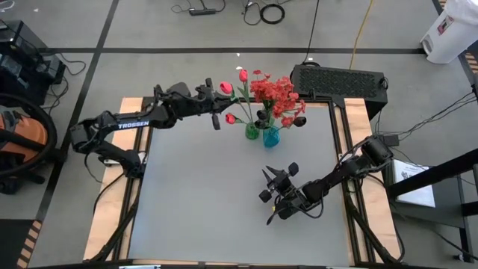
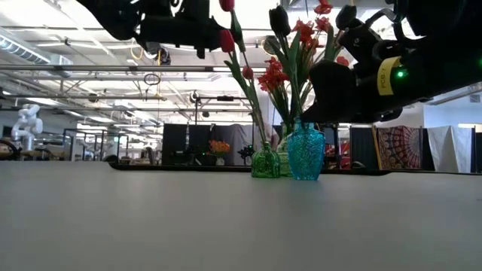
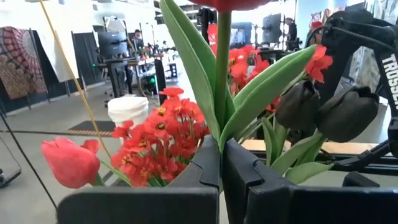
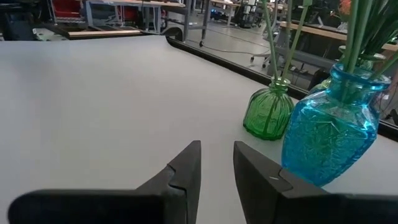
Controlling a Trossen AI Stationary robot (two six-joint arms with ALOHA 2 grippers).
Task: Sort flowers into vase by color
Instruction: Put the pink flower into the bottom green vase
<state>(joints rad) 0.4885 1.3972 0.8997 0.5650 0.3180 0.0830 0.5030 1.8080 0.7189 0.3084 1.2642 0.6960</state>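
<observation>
The left gripper [image 3: 221, 162] is hovering above the vases at twelve o'clock on the grey table [image 1: 216, 194], and its two dark fingers [image 3: 202, 165] are pressing tight together on the thick green stem of a red tulip [image 3: 222, 68], long green leaves fanning out on either side of the grip. Crowding around that stem, a cluster of small red blossoms [image 3: 158, 134] is sitting toward nine o'clock of it, a pinkish-red tulip bud [image 3: 69, 162] is leaning out farther the same way, and two dark, nearly black buds [image 3: 326, 112] are hanging at three o'clock.

Below, the small green ribbed glass vase [image 4: 268, 113] is standing just beside the taller blue cut-glass vase [image 4: 328, 127], thin green stems rising from both. From above, the green vase [image 1: 252, 132] is at nine o'clock of the blue one [image 1: 270, 136], the red blossoms [image 1: 278, 93] spreading over them.

The right gripper [image 4: 216, 163] is waiting at four o'clock on the table, well apart from the vases, pointing toward them, its fingers standing a narrow gap apart and holding nothing.
</observation>
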